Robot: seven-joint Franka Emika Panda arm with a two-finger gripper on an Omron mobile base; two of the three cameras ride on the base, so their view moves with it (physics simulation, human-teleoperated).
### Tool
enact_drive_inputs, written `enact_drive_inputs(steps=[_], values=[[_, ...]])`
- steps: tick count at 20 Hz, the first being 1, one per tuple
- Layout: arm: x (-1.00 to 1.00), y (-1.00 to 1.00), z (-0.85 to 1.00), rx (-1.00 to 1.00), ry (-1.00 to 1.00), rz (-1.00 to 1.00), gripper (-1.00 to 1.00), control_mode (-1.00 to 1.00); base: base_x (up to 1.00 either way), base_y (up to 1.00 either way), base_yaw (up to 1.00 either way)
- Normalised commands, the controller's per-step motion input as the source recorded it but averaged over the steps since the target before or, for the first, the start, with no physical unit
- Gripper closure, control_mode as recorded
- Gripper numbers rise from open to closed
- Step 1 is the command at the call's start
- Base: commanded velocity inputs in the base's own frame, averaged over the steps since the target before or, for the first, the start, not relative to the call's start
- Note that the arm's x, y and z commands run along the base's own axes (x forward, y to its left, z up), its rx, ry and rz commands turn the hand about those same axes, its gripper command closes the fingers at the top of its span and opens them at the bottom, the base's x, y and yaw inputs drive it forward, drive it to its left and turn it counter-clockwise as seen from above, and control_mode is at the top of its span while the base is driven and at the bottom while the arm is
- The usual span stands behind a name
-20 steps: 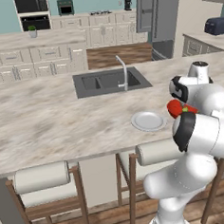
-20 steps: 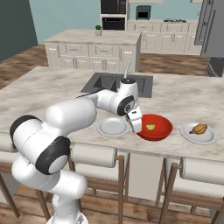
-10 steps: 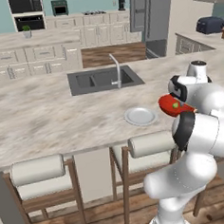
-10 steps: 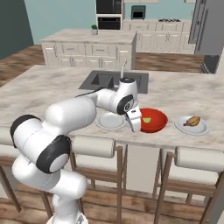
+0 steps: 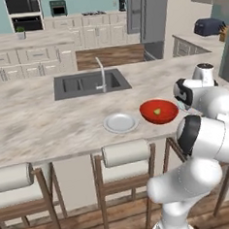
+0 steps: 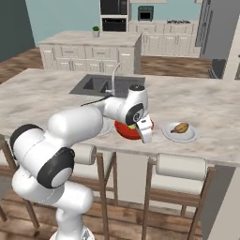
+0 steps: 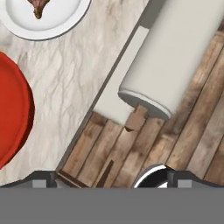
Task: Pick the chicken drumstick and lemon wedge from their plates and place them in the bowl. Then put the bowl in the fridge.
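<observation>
Where counter ends, bowl [image 5: 158, 111] near edge.

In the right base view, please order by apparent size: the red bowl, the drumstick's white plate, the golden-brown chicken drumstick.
1. White round plate.
2. Glossy red bowl, largely hidden by the arm, so its rank against the plate is unsure.
3. Golden-brown chicken drumstick.
</observation>
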Motion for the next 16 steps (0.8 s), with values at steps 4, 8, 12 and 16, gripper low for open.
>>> enact_drive_inputs(steps=[4,8,12,16], values=[[0.00,0.00,0.00,0.00,0.00,0.00,-1.00,1.00,0.00,-0.73,0.07],[0.00,0.00,0.00,0.00,0.00,0.00,-1.00,1.00,0.03,-0.72,0.06],[0.00,0.00,0.00,0.00,0.00,0.00,-1.00,1.00,0.07,-0.72,0.06],[0.00,0.00,0.00,0.00,0.00,0.00,-1.00,1.00,0.10,-0.71,0.06]])
